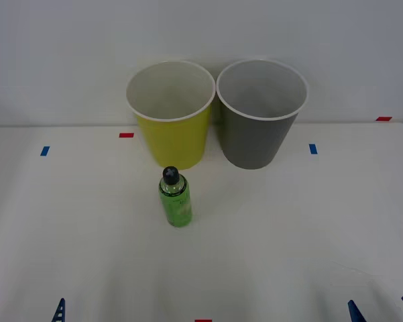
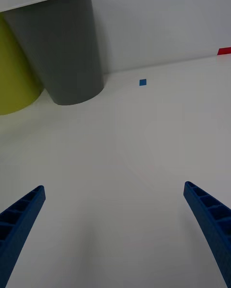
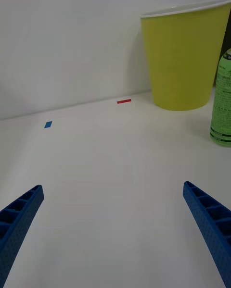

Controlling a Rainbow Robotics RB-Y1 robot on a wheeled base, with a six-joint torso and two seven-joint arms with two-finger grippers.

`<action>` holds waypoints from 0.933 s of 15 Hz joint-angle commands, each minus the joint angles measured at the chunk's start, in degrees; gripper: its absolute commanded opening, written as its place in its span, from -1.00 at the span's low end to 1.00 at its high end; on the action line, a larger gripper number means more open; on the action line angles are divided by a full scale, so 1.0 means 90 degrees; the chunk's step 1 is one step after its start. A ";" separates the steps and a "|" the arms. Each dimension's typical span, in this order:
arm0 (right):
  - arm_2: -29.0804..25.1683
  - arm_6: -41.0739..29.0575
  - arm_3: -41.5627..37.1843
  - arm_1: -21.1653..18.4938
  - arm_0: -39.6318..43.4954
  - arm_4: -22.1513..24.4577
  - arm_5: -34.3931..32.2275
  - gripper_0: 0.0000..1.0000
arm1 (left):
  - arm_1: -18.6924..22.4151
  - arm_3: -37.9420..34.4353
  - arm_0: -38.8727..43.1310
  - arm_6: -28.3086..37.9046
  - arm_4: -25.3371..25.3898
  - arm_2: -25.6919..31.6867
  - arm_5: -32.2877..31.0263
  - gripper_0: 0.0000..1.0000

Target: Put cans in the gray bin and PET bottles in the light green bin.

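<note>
A small PET bottle (image 1: 176, 198) with a green label and black cap stands upright on the white table, just in front of the light green bin (image 1: 171, 114). The gray bin (image 1: 260, 113) stands beside that bin, to its right. Both bins look empty. My left gripper (image 1: 27, 307) hangs open at the table's near left edge; in its wrist view the gripper (image 3: 113, 230) faces the light green bin (image 3: 183, 57), with the bottle (image 3: 222, 100) off to one side. My right gripper (image 1: 382, 308) is open at the near right, and the gripper (image 2: 113, 230) faces the gray bin (image 2: 62, 47). No can is visible.
Small red tape marks (image 1: 126, 135) and blue tape marks (image 1: 313, 149) dot the white table (image 1: 288, 228). A pale wall rises right behind the bins. Wide bare tabletop lies between the grippers and the bottle.
</note>
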 commanded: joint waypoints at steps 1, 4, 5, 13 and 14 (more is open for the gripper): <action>0.0000 0.0000 0.0000 0.0000 0.0000 0.0001 0.0000 1.00 | 0.0000 0.0000 0.0000 0.0000 0.0000 0.0000 0.0000 1.00; 0.0000 0.0000 0.0000 0.0000 0.0000 0.0001 0.0000 1.00 | 0.0000 0.0000 0.0000 0.0000 0.0000 0.0000 0.0000 1.00; 0.0000 0.0000 0.0000 0.0000 0.0000 0.0001 0.0000 1.00 | 0.0000 0.0000 0.0000 0.0000 0.0000 0.0000 0.0000 1.00; 0.0000 0.0000 0.0000 0.0000 0.0000 0.0001 0.0000 1.00 | 0.0000 0.0000 0.0000 0.0000 0.0000 0.0000 0.0000 1.00; 0.0000 0.0000 0.0000 0.0000 0.0000 0.0001 0.0000 1.00 | 0.0000 0.0000 0.0000 0.0000 0.0000 0.0000 0.0000 1.00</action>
